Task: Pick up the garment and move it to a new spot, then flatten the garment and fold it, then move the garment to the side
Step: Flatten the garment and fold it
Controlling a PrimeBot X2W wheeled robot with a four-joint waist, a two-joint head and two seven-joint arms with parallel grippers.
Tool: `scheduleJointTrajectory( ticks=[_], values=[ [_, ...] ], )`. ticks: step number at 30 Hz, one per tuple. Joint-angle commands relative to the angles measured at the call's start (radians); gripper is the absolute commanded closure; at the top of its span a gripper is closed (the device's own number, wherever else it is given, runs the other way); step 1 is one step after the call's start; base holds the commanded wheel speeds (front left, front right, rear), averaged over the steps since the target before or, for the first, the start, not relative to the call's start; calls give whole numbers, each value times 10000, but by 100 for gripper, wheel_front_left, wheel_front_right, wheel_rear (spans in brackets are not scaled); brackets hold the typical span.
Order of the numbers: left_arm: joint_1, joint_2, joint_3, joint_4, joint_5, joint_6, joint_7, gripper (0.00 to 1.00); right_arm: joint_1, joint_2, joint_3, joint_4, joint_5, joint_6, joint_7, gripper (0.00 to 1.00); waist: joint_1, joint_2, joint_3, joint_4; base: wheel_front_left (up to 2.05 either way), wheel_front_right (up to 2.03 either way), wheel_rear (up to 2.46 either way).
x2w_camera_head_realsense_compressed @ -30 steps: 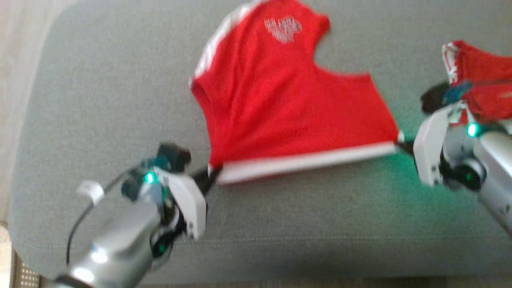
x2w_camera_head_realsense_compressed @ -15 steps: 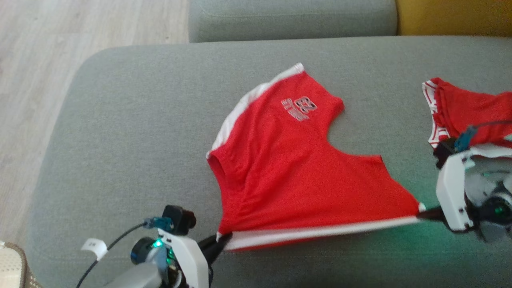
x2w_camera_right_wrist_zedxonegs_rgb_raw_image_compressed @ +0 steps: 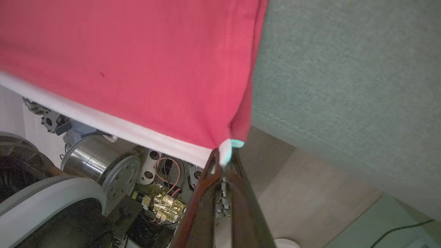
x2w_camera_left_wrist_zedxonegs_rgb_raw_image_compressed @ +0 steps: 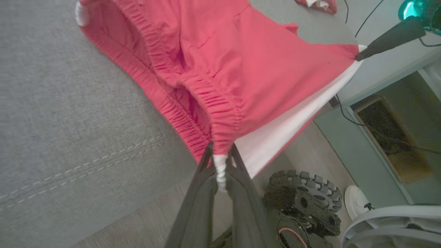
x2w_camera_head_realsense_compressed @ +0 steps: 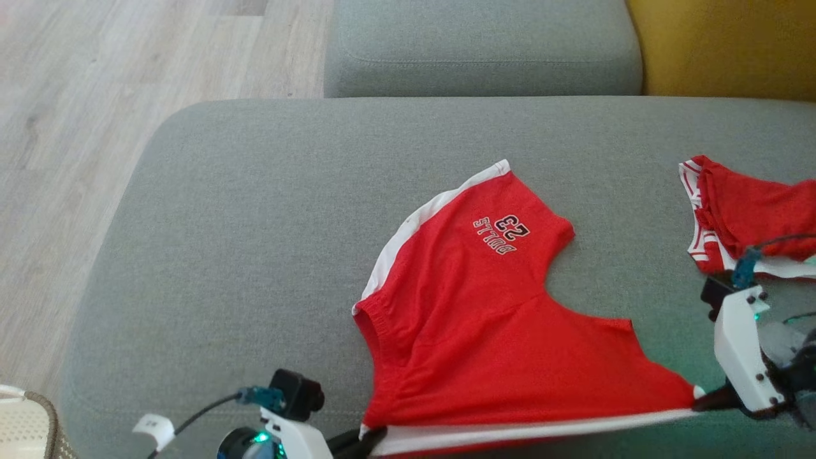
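**Head camera tilted up; shorts held stretched at the cushion's near edge**

Since a second ago the whole head view has been shifted, so the camera has been moved. The red shorts (x2w_camera_head_realsense_compressed: 484, 331) are seen lower in it, still stretched between both grippers.

The shorts are spread on the grey seat cushion (x2w_camera_head_realsense_compressed: 255, 255), right of its middle, and reach its near edge. Their white side stripe (x2w_camera_head_realsense_compressed: 529, 431) is pulled taut along that edge. Wide bare cushion is left beyond the shorts and to their left.

The stretched side is run left to right along the near edge. The gathered waistband is turned left and one leg is pointed toward the cushion's far edge. That leg is marked with a "BULLS 23" print (x2w_camera_head_realsense_compressed: 503, 233), seen upside down.

The left gripper (x2w_camera_head_realsense_compressed: 366, 440) is clamped on the waistband corner. The right gripper (x2w_camera_head_realsense_compressed: 701, 401) is clamped on the stripe's hem corner.

A second red garment (x2w_camera_head_realsense_compressed: 746, 210) is laid near the cushion's right side, apart from the shorts. Past the far edge a back cushion (x2w_camera_head_realsense_compressed: 484, 51) is seen, with wooden floor (x2w_camera_head_realsense_compressed: 95, 95) to the left.
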Motion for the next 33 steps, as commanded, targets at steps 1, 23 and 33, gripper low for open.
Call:
scheduleJointTrajectory(
  ticks=[1,23,33],
  values=[
    [-420,416,479,-262,-112,116,-128,100,-84,-604,-286,-162,-156,-6,15,100,1,-1,-9,17,0,0,0],
    [-1689,62,1565,-1313,-640,488,-232,100,-2375,2074,-3181,320,-2284,-6,-1106,100,1,-1,1386,1206,0,0,0],
    [-2877,-828,1677,-392,-645,-12,-206,100,-3765,2548,-3837,1696,-3322,-6,-1520,100,1,-1,2497,1794,0,0,0]
  ],
)
